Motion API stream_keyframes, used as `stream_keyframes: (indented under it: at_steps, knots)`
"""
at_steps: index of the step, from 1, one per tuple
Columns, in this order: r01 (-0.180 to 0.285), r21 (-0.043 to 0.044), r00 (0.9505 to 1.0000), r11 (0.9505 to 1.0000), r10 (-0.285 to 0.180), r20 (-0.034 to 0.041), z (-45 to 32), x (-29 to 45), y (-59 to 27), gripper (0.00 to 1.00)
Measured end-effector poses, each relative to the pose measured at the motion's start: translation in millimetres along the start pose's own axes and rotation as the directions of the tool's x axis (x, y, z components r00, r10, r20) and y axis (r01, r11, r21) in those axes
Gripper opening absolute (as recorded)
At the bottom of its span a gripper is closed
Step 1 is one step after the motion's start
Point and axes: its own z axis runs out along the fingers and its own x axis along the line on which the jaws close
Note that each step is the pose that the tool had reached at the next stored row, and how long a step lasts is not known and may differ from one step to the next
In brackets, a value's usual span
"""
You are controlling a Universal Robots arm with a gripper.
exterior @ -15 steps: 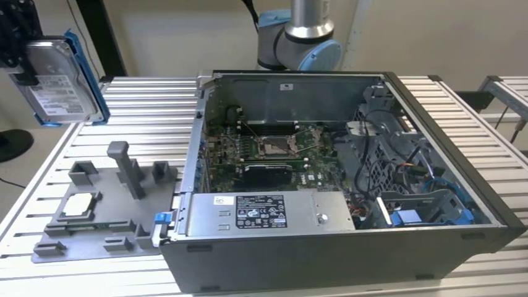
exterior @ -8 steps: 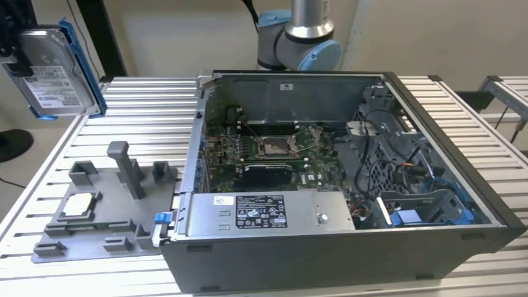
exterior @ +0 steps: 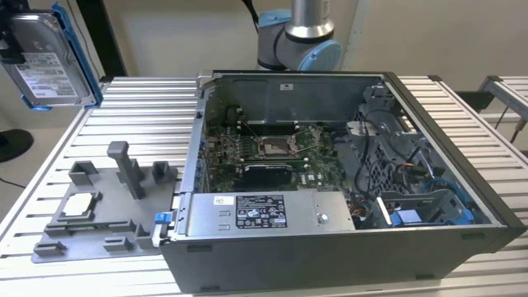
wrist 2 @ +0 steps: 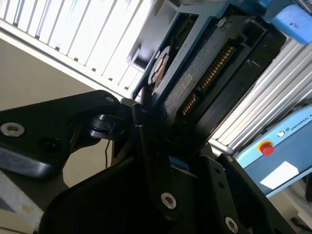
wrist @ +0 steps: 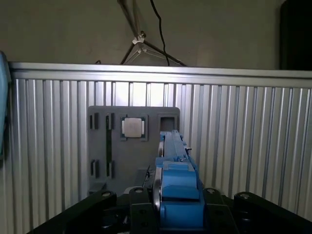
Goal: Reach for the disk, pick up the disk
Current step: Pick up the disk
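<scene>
The disk (exterior: 51, 62), a silver-grey drive with a white label in a blue bracket, hangs upright in the air at the exterior view's upper left, well above the slatted table. My gripper (exterior: 10, 46) is shut on it at the frame's left edge. In the first wrist view the disk (wrist: 176, 180) is seen edge-on, its blue bracket clamped in my gripper (wrist: 178, 207). In the second wrist view the disk (wrist 2: 204, 73) shows its circuit-board side, its lower end gripped by the black fingers (wrist 2: 146, 131).
An open computer case (exterior: 429, 253) fills the table's middle and right. A grey fixture plate (exterior: 91, 241) with posts and a small white-topped chip (exterior: 78, 203) lies at the exterior view's left, below the disk. The arm's base (exterior: 297, 37) stands behind the case.
</scene>
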Motion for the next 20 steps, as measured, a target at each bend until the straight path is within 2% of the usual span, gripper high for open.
stream_keyframes:
  at_steps: [6, 15, 20]
  knots:
    - [0.000, -0.0001, 1.0000, 1.0000, 0.000, 0.0000, -11.2, 0.1, -0.3, 0.00]
    - [0.000, -0.0011, 1.0000, 1.0000, 0.000, -0.0066, -11.3, 0.0, -1.0, 0.00]
    - [0.000, -0.0010, 0.9999, 1.0000, 0.000, -0.0106, -11.1, 0.2, -9.2, 0.00]
